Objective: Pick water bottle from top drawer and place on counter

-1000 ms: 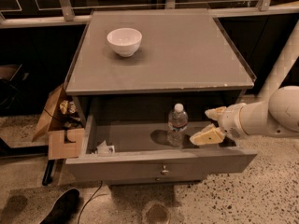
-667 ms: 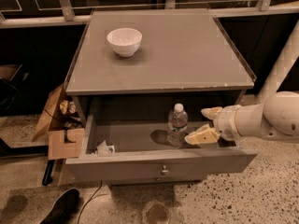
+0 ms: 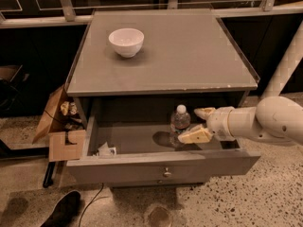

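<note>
Gripper (image 3: 190,125) is down inside the top drawer (image 3: 161,167), reaching in from the drawer's right side on its white arm (image 3: 265,124). Its two tan fingers (image 3: 195,135) are spread apart, nothing clamped. The water bottle (image 3: 180,123) stands upright in the drawer's right half, white cap up, right at the fingertips. One finger sits on the bottle's far side near the drawer's back, the other toward the drawer's front by the bottle's base. I cannot tell whether either finger touches the bottle.

The drawer is pulled wide open, its small metal knob (image 3: 166,173) at the centre of the front. A crumpled white scrap (image 3: 106,150) lies in the drawer's front left corner. Above the drawer, the counter (image 3: 189,56) carries a white bowl (image 3: 126,41) over the drawer's left half, toward the back. A cardboard box (image 3: 61,131) sits on the floor just beside the drawer's left end.
</note>
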Tool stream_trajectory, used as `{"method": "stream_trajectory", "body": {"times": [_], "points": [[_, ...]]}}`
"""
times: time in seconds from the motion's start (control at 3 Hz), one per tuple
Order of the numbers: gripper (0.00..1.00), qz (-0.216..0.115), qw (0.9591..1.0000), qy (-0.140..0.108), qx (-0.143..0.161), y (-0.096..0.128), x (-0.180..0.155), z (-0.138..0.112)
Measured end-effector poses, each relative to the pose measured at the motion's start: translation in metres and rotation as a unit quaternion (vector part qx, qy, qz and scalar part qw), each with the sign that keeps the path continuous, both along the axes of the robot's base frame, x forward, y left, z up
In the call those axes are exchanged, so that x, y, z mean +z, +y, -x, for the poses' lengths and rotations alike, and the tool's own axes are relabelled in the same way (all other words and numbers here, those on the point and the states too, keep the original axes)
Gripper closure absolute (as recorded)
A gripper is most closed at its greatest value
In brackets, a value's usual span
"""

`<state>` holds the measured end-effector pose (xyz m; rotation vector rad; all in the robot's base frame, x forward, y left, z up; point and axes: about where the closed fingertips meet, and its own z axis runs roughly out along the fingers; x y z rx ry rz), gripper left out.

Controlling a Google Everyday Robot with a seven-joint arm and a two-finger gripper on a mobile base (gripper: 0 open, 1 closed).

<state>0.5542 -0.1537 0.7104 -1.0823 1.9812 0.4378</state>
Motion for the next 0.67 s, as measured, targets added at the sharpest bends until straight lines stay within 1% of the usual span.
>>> {"method": "stream_trajectory", "body": {"times": [0.33,0.67], "points": [[0.22,-0.013,0.9998,-0.006,0.011,0.014,-0.002,-0.008],[0.21,-0.022,0.9995,-0.008,0.022,0.025,-0.004,-0.013]]}}
